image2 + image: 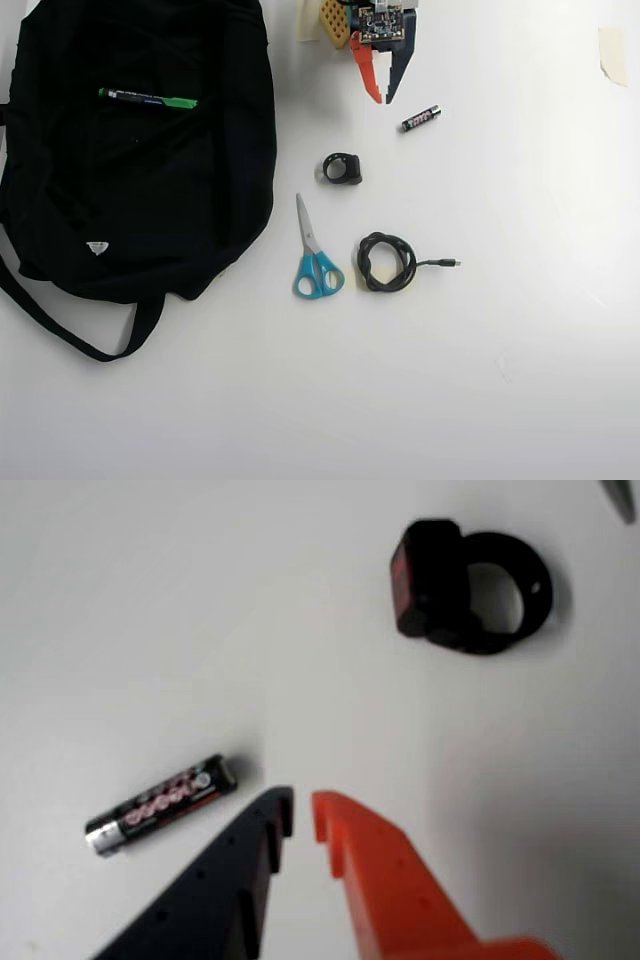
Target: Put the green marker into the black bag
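The green marker (148, 98), a slim dark barrel with a bright green cap, lies flat on top of the black bag (130, 200) near its upper part in the overhead view. That bag spreads over the left side of the table, straps trailing below. My gripper (384, 99) hangs at the top centre, well to the right of the bag. The orange and dark fingers are closed to a thin gap with nothing between them. In the wrist view the gripper (302, 805) points at bare table; marker and bag are out of that view.
A black battery (421, 118) (160, 805) lies just beside the fingertips. A black ring-shaped clip (342, 168) (470, 585), blue-handled scissors (315, 255) and a coiled cable (387, 262) sit mid-table. A tape scrap (612, 55) is at the far right.
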Controlling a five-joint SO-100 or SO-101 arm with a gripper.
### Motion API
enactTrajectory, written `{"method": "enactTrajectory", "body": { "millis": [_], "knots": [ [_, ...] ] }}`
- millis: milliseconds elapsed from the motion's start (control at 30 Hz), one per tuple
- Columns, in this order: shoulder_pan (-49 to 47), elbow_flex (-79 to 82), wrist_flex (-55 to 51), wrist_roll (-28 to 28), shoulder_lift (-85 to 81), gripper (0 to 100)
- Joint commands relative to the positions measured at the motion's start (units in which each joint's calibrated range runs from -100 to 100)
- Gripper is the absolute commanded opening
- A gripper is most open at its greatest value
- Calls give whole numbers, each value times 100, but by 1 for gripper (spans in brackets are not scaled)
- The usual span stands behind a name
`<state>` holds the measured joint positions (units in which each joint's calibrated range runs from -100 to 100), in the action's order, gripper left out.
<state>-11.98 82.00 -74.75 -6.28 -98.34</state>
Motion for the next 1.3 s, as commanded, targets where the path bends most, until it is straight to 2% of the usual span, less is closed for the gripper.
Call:
{"method": "enactTrajectory", "body": {
  "millis": [0,1267],
  "knots": [
    [23,-6,85,30,-116,2],
    [-21,1297,59,-23,-125,2]
  ]
}}
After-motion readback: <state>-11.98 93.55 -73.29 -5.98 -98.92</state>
